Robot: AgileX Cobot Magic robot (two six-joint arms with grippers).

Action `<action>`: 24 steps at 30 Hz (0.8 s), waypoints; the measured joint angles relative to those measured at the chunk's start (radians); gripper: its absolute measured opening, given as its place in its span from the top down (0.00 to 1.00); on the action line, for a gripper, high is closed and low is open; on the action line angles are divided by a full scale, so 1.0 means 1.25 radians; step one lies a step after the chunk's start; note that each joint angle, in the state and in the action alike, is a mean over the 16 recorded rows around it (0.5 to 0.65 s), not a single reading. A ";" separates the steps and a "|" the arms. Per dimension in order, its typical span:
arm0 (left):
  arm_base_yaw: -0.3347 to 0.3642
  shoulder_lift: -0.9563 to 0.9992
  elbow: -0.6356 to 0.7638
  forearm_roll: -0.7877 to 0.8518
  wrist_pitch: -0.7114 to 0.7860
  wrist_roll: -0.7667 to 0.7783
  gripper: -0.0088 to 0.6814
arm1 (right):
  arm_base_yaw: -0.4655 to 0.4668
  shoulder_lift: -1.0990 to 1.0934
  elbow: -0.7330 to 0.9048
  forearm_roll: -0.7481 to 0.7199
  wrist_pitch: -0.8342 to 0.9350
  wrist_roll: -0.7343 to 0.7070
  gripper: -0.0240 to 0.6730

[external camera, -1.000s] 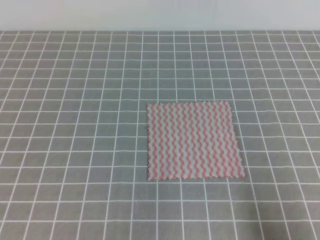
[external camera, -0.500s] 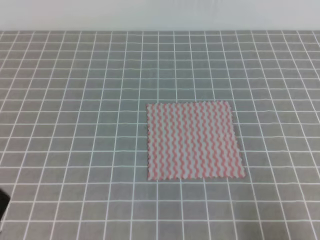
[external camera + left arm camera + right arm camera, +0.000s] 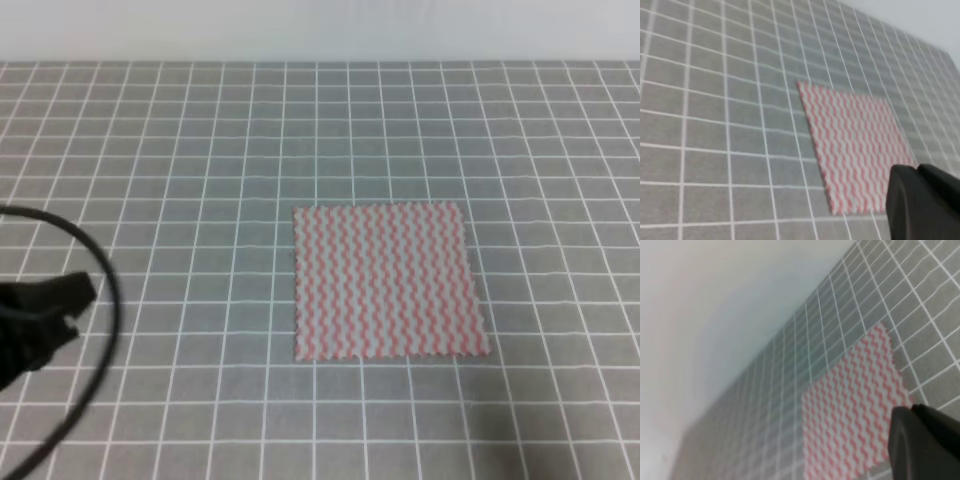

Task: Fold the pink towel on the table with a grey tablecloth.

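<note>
Since a second ago the left gripper (image 3: pixel 70 305) — a black, blurred shape trailing a looping black cable (image 3: pixel 105 330) — has come into the lower left of the high view, where only grid showed before; half a second ago just a dark sliver sat at that edge. Nothing else has shifted: the thin square pink towel with pink-and-white wavy zigzag stripes (image 3: pixel 388 282) lies flat and unfolded a little right of centre on the table with a grey tablecloth (image 3: pixel 180 150), its white-lined grid filling the frame.

In the left wrist view the towel (image 3: pixel 855 145) sits centre-right, with a black part of the gripper body cutting into the lower right corner. The right wrist view shows the towel (image 3: pixel 850 420) in the lower middle and a similar black part at the lower right. The right gripper does not appear in the high view at all.

Whether either pair of jaws is spread or pressed together I cannot tell — no fingertips are clearly shown in any view.

As I judge it, this is the opening approach, and no fold has begun. The next move calls for bringing the left gripper to the towel's left edge or a corner and pinching only the thin cloth, not the tablecloth beneath.

No brand, label or writing is readable anywhere
</note>
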 joint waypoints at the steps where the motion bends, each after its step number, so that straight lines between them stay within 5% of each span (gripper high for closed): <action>1: 0.000 0.023 -0.007 -0.023 0.004 0.025 0.99 | 0.000 0.006 -0.008 0.015 -0.003 -0.025 0.99; 13: 0.000 0.232 -0.081 -0.163 0.054 0.254 0.99 | 0.000 0.165 -0.151 -0.024 0.034 -0.250 0.99; 24: -0.021 0.341 -0.112 -0.175 0.012 0.315 0.99 | 0.023 0.507 -0.399 -0.441 0.155 -0.031 0.99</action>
